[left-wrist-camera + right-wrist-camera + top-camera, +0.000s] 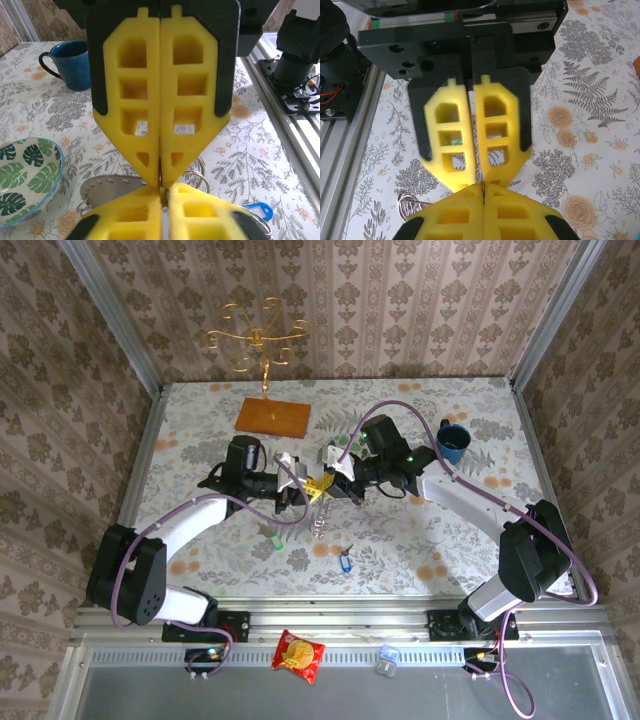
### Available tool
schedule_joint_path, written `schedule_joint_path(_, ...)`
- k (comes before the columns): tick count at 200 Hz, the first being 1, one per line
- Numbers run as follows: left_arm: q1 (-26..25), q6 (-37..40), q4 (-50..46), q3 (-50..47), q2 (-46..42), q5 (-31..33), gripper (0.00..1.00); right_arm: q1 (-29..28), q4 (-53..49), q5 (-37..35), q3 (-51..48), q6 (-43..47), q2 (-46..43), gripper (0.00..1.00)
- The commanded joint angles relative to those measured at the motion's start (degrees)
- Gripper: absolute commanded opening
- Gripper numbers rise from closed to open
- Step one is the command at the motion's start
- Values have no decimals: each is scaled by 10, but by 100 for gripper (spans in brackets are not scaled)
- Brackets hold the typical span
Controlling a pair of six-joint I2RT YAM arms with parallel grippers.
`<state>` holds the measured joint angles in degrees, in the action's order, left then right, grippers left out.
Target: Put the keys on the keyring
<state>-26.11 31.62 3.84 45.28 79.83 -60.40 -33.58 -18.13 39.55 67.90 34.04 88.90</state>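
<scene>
Centre of frame, left gripper [308, 490] and right gripper [330, 478] meet tip to tip, both pinched shut, apparently on the keyring [202, 167] to steady it for threading, while green key [277, 540] and blue key [345, 562] lie lower-centre on the table [450, 530].

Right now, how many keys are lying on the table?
2. The green key lies on the table toward the left; the blue key lies right of it, nearer the front edge. Others may be hidden.
</scene>
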Motion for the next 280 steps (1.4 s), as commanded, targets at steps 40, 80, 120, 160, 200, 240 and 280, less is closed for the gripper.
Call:
schedule_joint_path(40, 19, -109, 145, -27, -6, -59, 0, -5, 18, 25, 10, -7, -7, 0)
schedule_joint_path(80, 9, -101, 146, -44, -18, -22, 0, 6, 57, 22, -17, -54, -27, 18)
schedule_joint_path(120, -16, -88, 134, -57, -27, 72, 0, 26, 115, -7, -57, -138, -53, 48)
schedule_joint_path(160, -38, -83, 144, -78, -37, 140, 0, 46, 164, -26, -130, -247, -88, 50)
schedule_joint_path(200, -47, -94, 155, -86, -41, 155, 0, 28, 158, -38, -159, -290, -87, 50)
schedule_joint_path(240, -51, -95, 156, -87, -42, 154, 0, 20, 171, -70, -164, -264, -77, 50)
schedule_joint_path(280, -52, -94, 155, -88, -44, 154, 0, 15, 156, -49, -146, -219, -52, 50)
